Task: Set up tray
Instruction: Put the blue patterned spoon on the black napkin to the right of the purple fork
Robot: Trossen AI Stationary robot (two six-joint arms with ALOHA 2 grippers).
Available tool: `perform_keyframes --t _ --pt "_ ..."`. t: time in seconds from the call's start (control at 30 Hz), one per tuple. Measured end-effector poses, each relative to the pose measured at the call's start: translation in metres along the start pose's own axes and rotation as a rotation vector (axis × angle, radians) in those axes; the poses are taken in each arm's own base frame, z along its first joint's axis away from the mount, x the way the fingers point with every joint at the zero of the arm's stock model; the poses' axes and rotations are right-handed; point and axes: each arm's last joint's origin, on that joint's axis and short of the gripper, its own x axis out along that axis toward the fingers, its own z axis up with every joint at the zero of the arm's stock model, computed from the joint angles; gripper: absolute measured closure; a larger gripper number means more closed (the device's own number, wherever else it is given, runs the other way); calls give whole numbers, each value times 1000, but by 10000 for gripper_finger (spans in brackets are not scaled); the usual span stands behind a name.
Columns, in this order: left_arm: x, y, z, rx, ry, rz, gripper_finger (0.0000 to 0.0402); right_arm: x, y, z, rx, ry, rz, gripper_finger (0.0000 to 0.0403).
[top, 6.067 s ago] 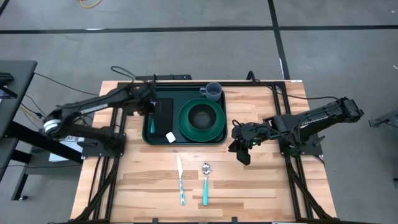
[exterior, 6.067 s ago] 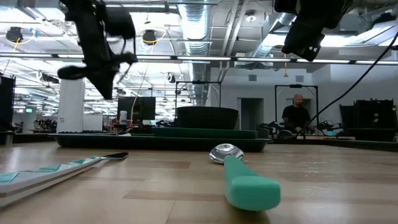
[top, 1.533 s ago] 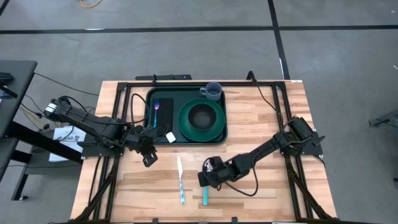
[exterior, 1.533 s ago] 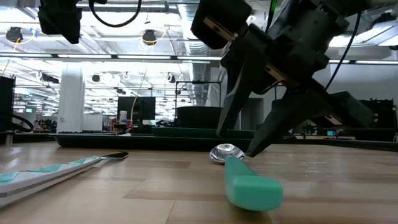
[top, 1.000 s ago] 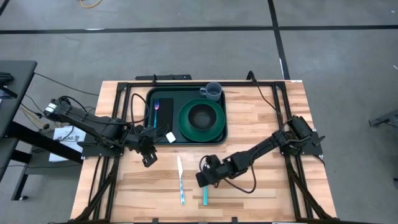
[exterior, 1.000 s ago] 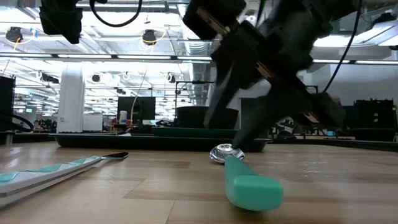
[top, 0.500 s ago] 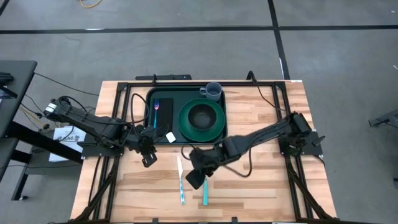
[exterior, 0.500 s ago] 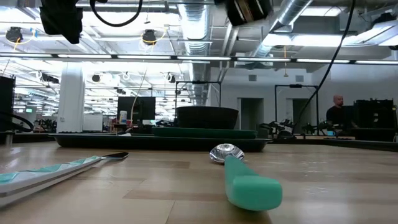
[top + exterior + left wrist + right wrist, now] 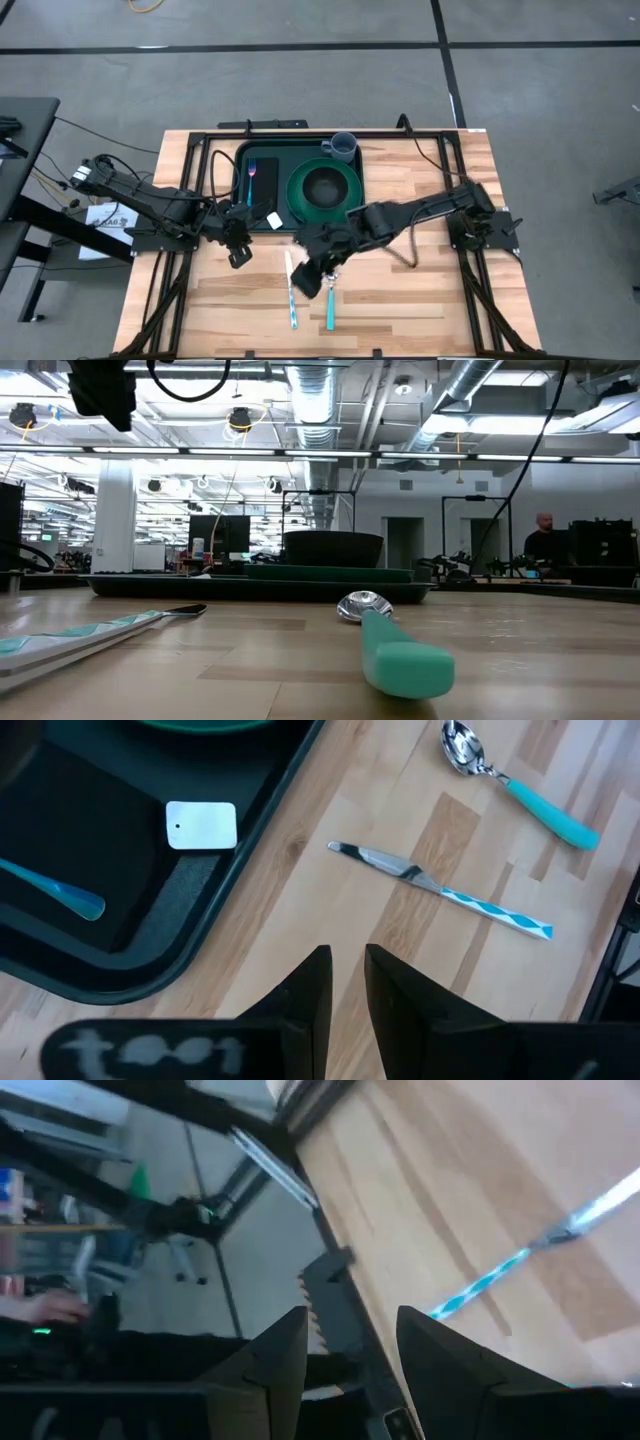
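Now the right gripper (image 9: 312,283), fingers spread and empty, hovers between the knife (image 9: 290,290) and spoon (image 9: 330,297), near the tray (image 9: 240,195). It should straddle one handle squarely, low, before closing. Left gripper (image 9: 240,252) waits empty, fingers narrowly parted.

Right claw (image 9: 312,281) open mid-table; left claw (image 9: 238,254) narrowly parted.

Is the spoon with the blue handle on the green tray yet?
No, the spoon lies on the bare wooden table, in front of the tray, beside the knife.
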Motion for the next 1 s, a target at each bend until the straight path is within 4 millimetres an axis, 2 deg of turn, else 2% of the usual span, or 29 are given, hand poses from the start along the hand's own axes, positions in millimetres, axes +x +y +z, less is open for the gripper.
perform_keyframes --t 0.07,0.13,0.2,0.23,0.4,0.53,0.63,0.83,1.0 --pt "0 0 0 0 -1 1 350 18 -5 -7 8 44 -36 255" --pt "0 0 0 1 1 3 350 42 -5 -4 4 27 25 255" --pt "0 1 -1 1 3 6 350 56 -15 -11 19 78 -42 255" --pt "0 1 -1 1 4 7 350 67 -14 -8 16 53 -6 255" --pt "0 1 -2 3 17 13 350 94 -33 -10 66 73 -98 255" --pt "-2 1 -3 4 12 9 350 99 -48 -19 156 117 -255 255" --pt "-2 0 -4 6 7 4 350 96 -57 -27 212 120 -397 255" --pt "-3 -1 -5 13 0 9 350 91 -59 -44 289 85 -560 255" --pt "-3 -1 -5 14 -3 11 350 98 -61 -63 363 86 -621 255"
